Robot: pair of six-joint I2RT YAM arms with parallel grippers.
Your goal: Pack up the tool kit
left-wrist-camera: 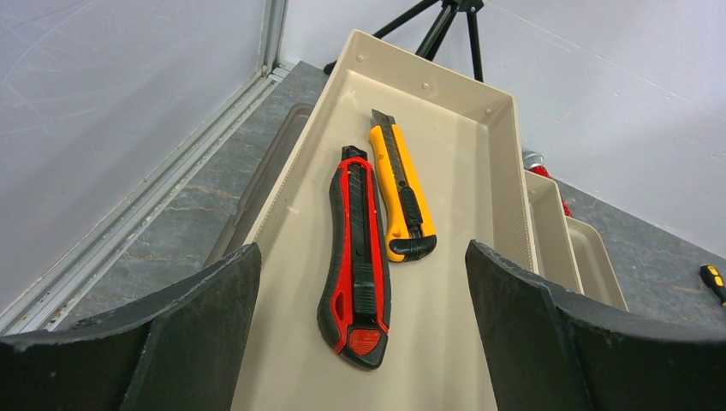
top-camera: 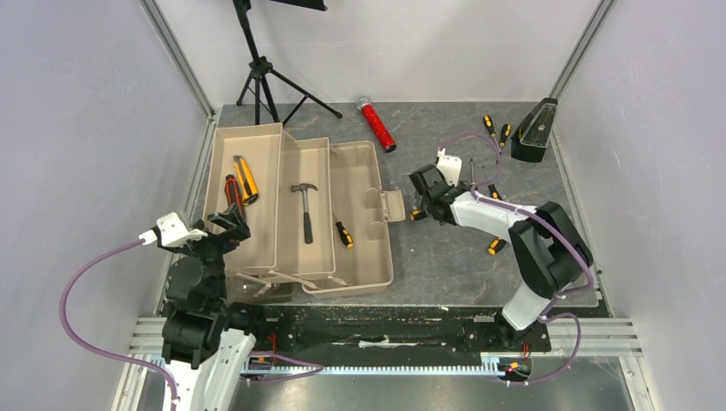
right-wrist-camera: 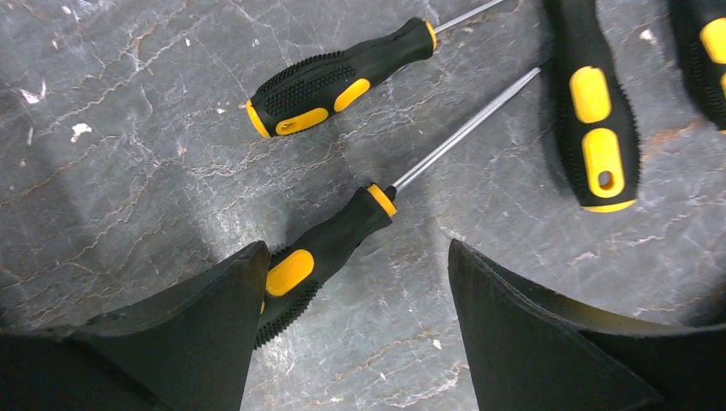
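The toolbox (top-camera: 361,193) sits open at the table's (top-camera: 445,257) left, with the red knife (left-wrist-camera: 353,223) and orange knife (left-wrist-camera: 398,188) side by side in its leftmost tray, the hammer (top-camera: 306,210) in the middle tray and a screwdriver (top-camera: 343,234) in the main box. The left gripper (left-wrist-camera: 361,251) hangs released over the knives. The right gripper (right-wrist-camera: 355,248), jaws spread, hovers over a loose screwdriver (right-wrist-camera: 338,231) on the table.
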